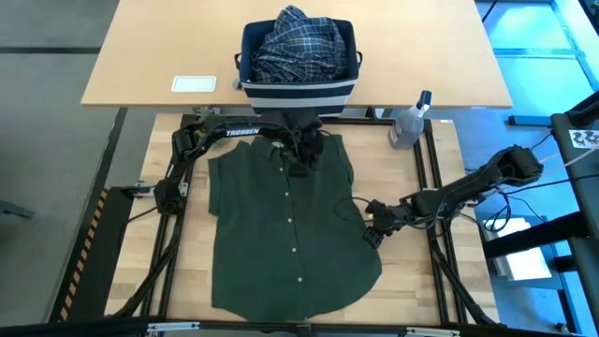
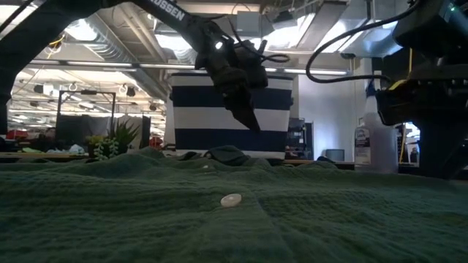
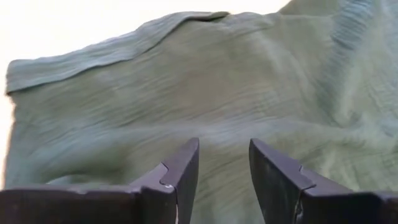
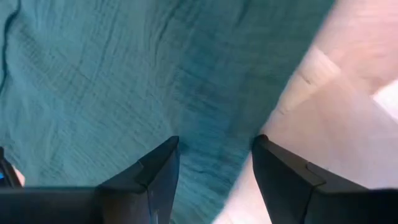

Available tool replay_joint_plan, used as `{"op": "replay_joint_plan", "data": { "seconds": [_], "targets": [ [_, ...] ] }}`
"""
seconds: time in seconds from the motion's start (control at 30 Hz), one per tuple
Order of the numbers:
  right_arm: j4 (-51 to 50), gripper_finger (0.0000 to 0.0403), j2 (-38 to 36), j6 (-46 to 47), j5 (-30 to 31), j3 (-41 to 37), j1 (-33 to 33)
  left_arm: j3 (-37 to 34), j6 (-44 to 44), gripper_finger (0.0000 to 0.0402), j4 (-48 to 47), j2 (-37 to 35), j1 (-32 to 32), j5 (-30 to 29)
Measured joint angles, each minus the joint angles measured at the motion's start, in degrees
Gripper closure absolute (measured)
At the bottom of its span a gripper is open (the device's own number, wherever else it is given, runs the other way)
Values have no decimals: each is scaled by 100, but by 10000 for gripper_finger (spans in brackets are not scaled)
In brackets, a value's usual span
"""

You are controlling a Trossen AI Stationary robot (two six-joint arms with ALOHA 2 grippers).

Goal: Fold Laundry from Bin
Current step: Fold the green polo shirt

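Note:
A dark olive-green button shirt (image 1: 290,225) lies spread flat on the table, its collar toward the far edge. Just beyond it stands the navy striped bin (image 1: 299,92) with a blue-and-white plaid shirt (image 1: 299,42) heaped inside. My left gripper (image 1: 301,161) hangs open above the green shirt's collar end and shows clear of the cloth in the low view (image 2: 251,118). My right gripper (image 1: 372,236) stands open over the green shirt's right side edge (image 4: 249,124), with nothing between its fingers.
A clear spray bottle (image 1: 409,122) stands at the far right, beside the shirt's corner. A white card (image 1: 194,83) lies on the far tabletop, left of the bin. Bare wood (image 1: 412,271) shows to the right of the shirt.

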Motion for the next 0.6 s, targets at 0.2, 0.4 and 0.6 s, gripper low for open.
{"op": "replay_joint_plan", "data": {
  "seconds": [0.2, 0.4, 0.6],
  "targets": [
    [96, 236, 90, -291, 68, -2, 6, 0, 22, 266, 0, 0, -285, -1],
    [181, 356, 84, -744, 309, -22, 4, 0, 24, 266, 2, 0, -472, -2],
    [265, 384, 88, -791, 391, -22, 4, 0, 28, 266, 245, 0, -602, -6]
  ]
}}
